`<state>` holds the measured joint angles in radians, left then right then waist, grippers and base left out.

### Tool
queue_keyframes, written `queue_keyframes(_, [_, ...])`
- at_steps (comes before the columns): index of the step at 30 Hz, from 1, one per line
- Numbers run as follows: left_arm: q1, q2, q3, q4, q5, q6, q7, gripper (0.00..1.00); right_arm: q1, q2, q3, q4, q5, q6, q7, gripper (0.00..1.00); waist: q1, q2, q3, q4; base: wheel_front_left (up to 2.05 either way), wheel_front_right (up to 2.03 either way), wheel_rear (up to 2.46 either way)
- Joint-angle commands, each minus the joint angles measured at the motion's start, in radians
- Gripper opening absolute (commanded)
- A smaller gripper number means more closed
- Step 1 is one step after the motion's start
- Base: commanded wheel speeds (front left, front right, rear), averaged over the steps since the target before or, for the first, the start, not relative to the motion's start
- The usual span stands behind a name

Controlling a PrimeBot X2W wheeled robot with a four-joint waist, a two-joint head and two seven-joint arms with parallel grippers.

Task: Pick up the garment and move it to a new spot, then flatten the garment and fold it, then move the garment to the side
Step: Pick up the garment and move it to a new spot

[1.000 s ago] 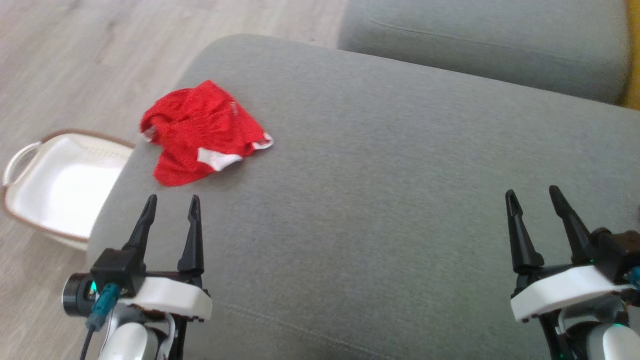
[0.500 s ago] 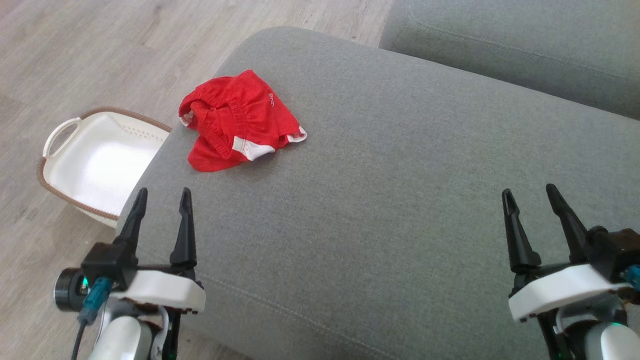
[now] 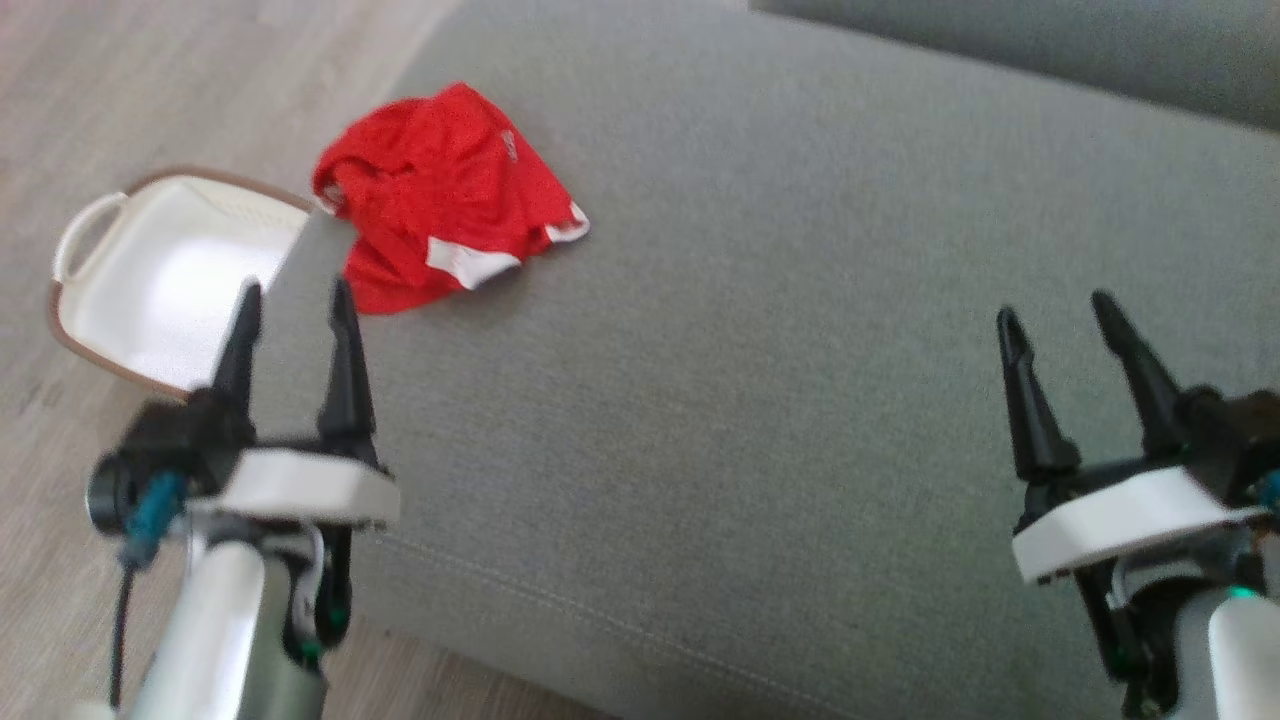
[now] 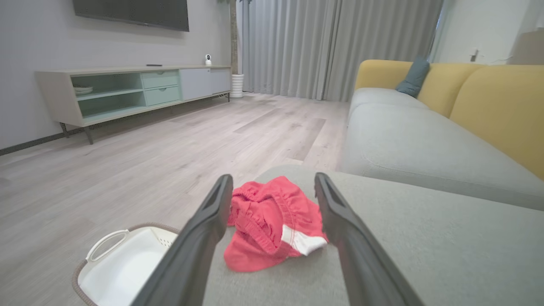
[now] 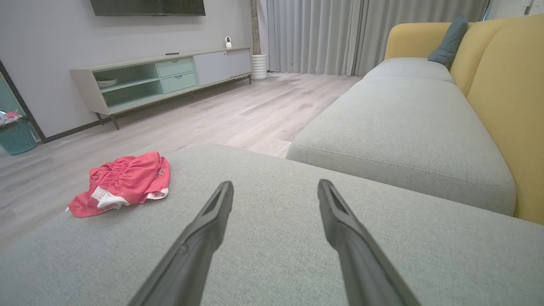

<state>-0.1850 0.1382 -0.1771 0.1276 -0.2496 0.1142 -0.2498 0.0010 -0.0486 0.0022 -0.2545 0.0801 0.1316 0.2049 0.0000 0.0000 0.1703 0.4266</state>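
On grey cushion (image 3: 760,350), crumpled red garment (image 3: 440,195); beside on floor, white basket (image 3: 150,290), bare inside; left gripper (image 3: 292,290), right gripper (image 3: 1052,305) spread wide, gripping nothing.

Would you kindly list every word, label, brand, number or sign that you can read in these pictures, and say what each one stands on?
No text here can be read.
Red garment: a small pale mark near one edge, perhaps a logo, too small and blurred to read.
White basket: no lettering visible on it.
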Motion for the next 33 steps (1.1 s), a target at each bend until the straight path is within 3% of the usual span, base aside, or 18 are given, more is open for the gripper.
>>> queue_keyframes(1, [-0.077,0.005,0.051,-0.02,-0.002,-0.006,-0.012,1.0,-0.056,-0.022,0.03,-0.05,-0.009,-0.001,0.013,1.0,0.0,0.0,0.083,-0.043,0.0,0.0,0.0])
queue_keyframes(11, [-0.299,-0.039,0.123,0.195,-0.026,-0.081,-0.012,1.0,-0.135,-0.066,0.027,-0.109,-0.029,-0.001,0.06,1.0,0.0,0.0,0.264,-0.096,0.0,0.0,0.0])
queue_keyframes(22, [-0.515,-0.023,0.17,0.75,-0.044,-0.151,-0.011,1.0,-0.176,-0.081,0.048,-0.093,-0.024,-0.001,0.058,1.0,0.0,0.0,0.302,-0.118,0.0,0.0,0.0])
queue_keyframes(27, [-0.586,-0.015,0.17,0.92,-0.063,-0.185,-0.011,1.0,-0.174,-0.078,0.046,-0.08,-0.018,-0.001,0.053,1.0,0.0,0.0,0.288,-0.118,0.0,0.0,0.0])
queue_keyframes(28, [-0.595,-0.013,0.168,0.941,-0.064,-0.19,-0.011,0.91,-0.172,-0.077,0.045,-0.077,-0.016,-0.001,0.052,1.0,0.0,0.0,0.284,-0.118,0.0,0.0,0.0])
queue_keyframes(29, [-0.603,-0.009,0.165,0.951,-0.062,-0.195,-0.011,0.36,-0.171,-0.076,0.045,-0.074,-0.015,-0.001,0.05,1.0,0.0,0.0,0.278,-0.118,0.0,0.0,0.0])
queue_keyframes(30, [-0.609,-0.003,0.165,0.942,-0.059,-0.197,-0.011,0.0,-0.17,-0.075,0.043,-0.072,-0.015,-0.001,0.049,1.0,0.0,0.0,0.272,-0.118,0.0,0.0,0.0])
queue_keyframes(33, [-0.588,0.013,0.18,0.831,-0.033,-0.184,-0.012,0.0,-0.161,-0.068,0.04,-0.061,-0.013,-0.001,0.039,1.0,0.0,0.0,0.237,-0.12,0.0,0.0,0.0])
